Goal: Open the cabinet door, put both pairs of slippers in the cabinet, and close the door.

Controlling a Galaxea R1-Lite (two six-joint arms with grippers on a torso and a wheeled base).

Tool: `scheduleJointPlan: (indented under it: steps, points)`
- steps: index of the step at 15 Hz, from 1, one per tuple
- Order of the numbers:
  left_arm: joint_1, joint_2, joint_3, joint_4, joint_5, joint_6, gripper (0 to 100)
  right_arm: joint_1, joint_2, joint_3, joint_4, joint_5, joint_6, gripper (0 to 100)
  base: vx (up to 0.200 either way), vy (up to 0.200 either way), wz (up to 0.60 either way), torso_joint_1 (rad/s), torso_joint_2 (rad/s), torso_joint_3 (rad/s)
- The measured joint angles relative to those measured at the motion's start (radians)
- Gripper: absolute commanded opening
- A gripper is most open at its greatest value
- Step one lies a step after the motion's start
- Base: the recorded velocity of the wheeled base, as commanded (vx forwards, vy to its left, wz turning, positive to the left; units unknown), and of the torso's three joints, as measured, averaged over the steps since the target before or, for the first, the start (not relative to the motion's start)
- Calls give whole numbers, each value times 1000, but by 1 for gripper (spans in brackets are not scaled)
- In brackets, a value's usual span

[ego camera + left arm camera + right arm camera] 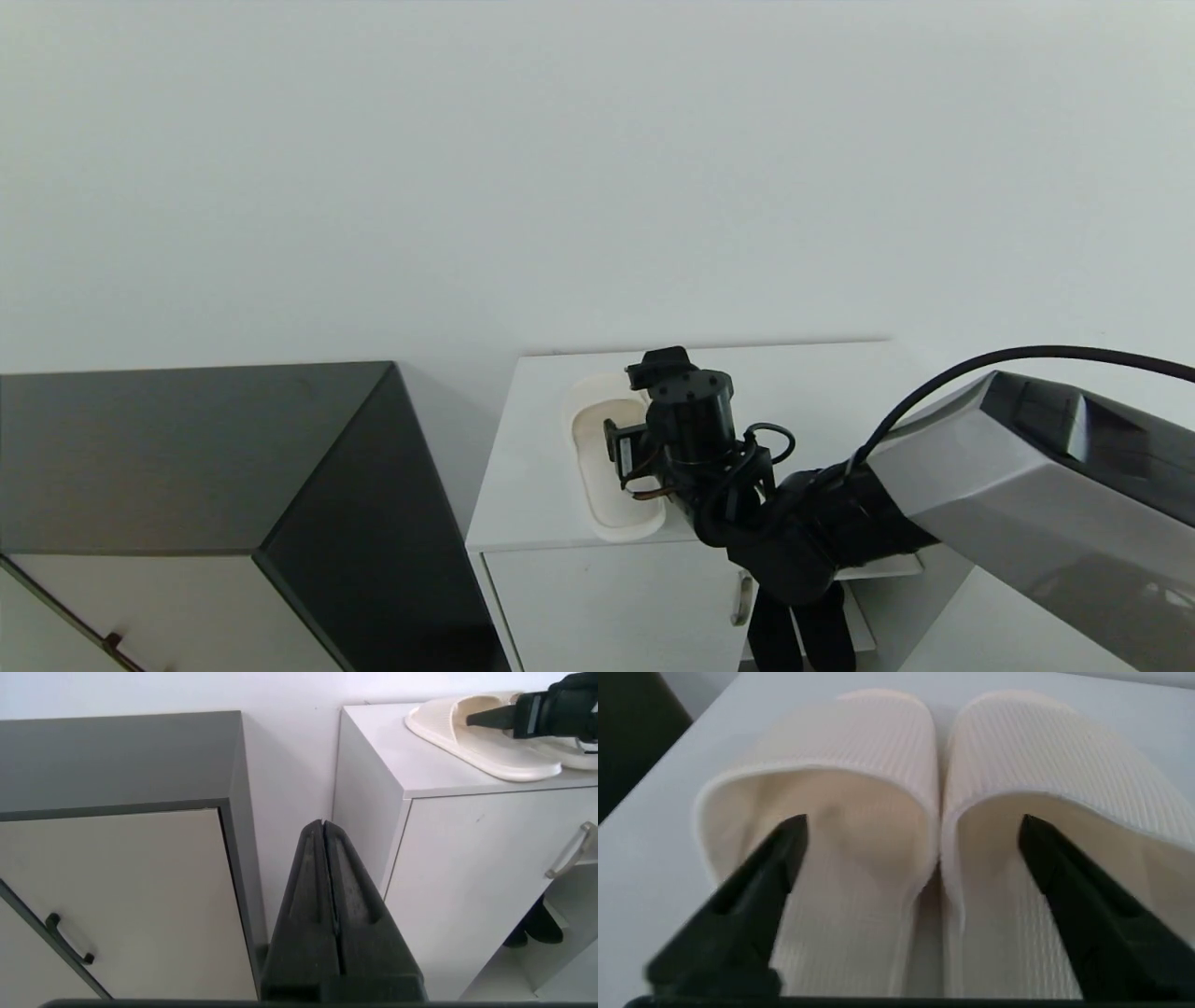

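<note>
A pair of cream ribbed slippers [597,467] lies side by side on top of the white cabinet [541,439]. My right gripper [915,829] is open over them, one finger [775,877] inside each slipper, straddling the two inner walls where the slippers [868,756] touch. From the left wrist view the same slippers [486,742] and right gripper [495,716] sit on the cabinet [467,859] top. My left gripper [323,826] is shut, low down, facing the gap between the two cabinets. The white door with a metal handle [568,851] has open space beside it.
A dark grey cabinet [215,448] with a pale door and black handle [70,938] stands left of the white one. Something dark [534,931] sits low inside the white cabinet, beyond the handle [742,597]. A white wall runs behind both.
</note>
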State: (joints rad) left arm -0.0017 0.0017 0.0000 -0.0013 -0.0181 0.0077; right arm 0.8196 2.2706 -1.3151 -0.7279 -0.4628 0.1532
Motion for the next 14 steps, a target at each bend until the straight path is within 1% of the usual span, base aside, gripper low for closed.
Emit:
scheduleJointPlan:
  steps: [3,7,10,14]
  points:
    - [0,0,0,0,0,0,0,-6,16,-23,0,0,0,0,0,0,0,0,0,0]
    - [0,0,0,0,0,0,0,-4,-16,-6,1,1,-3,0,0,0,0,0,0,0]
    - [0,0,0,0,-1,6,0,13,-123,94,0,27,-12,0,0,0,0,0,0,0]
    - [0,0,0,0,1,6,0,47,-325,324,-1,117,-13,0,0,0,0,0,0,0]
